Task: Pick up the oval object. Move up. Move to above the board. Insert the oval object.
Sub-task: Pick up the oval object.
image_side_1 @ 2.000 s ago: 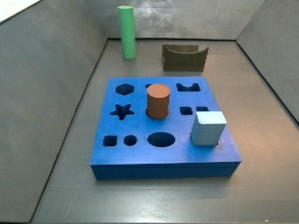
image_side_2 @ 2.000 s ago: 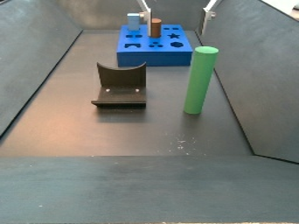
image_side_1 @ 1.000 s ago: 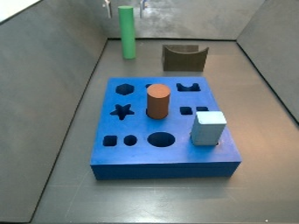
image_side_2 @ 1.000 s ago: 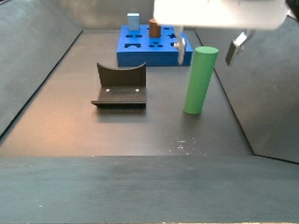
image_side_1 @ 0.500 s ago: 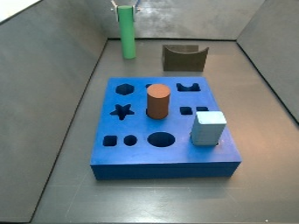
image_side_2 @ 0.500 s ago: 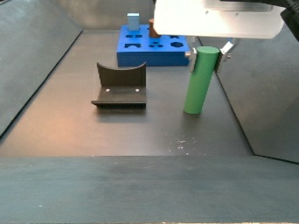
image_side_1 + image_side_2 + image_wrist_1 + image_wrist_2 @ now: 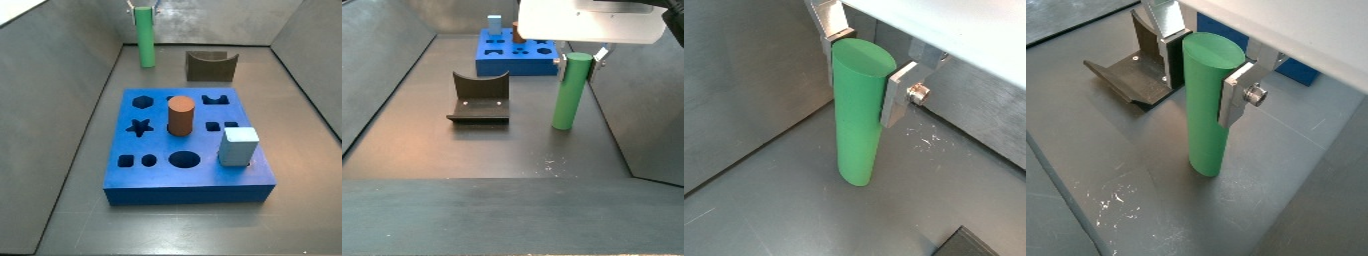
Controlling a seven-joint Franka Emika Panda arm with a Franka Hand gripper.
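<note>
The oval object is a tall green peg standing upright on the grey floor, in both side views [image 7: 144, 45] [image 7: 569, 95], close to a side wall. My gripper [image 7: 579, 58] has come down over its top, and only the fingertips show in a side view [image 7: 143, 8]. In both wrist views the gripper [image 7: 862, 95] [image 7: 1203, 95] has a silver finger pressed on each side of the upper peg [image 7: 858, 140] [image 7: 1207, 140]. The peg's foot rests on the floor. The blue board [image 7: 147, 182] [image 7: 504, 67] lies apart from the peg.
A brown-orange cylinder [image 7: 181, 115] and a pale blue-grey cube [image 7: 239, 146] stand in the board. A dark olive notched block [image 7: 210, 66] [image 7: 478, 98] [image 7: 1133, 65] sits beside the peg. Grey walls enclose the floor on three sides.
The gripper came down over the peg's top and its fingers drew in from wide apart to against the peg. Nothing has moved over the last half second.
</note>
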